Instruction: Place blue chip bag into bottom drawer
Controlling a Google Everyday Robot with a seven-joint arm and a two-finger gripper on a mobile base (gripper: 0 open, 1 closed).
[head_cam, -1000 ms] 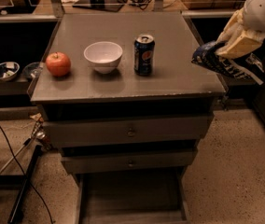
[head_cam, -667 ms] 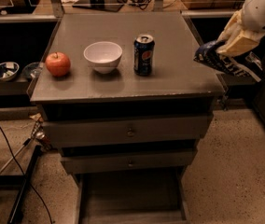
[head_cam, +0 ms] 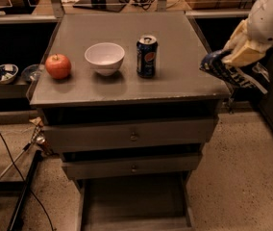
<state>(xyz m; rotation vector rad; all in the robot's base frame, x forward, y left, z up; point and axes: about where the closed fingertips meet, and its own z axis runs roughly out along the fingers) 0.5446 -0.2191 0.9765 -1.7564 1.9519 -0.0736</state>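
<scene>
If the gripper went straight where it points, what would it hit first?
The cream gripper, at the picture's right and clamping the crumpled dark blue foil chip bag, points down-left. It would probably meet the right edge of the flat grey cabinet top first, though depth is unclear.

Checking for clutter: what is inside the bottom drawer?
The bottom drawer shows bare floor; its back is covered by the drawer above. The gripper holds the blue chip bag beside the cabinet.

arm [head_cam: 271, 13]: white, enters from upper right, angled down and left
gripper [head_cam: 233, 57]: just off the right edge of the cabinet top [head_cam: 184, 57], near its front-right corner
fingers [head_cam: 246, 56]: clamped on the blue chip bag [head_cam: 225, 70]
</scene>
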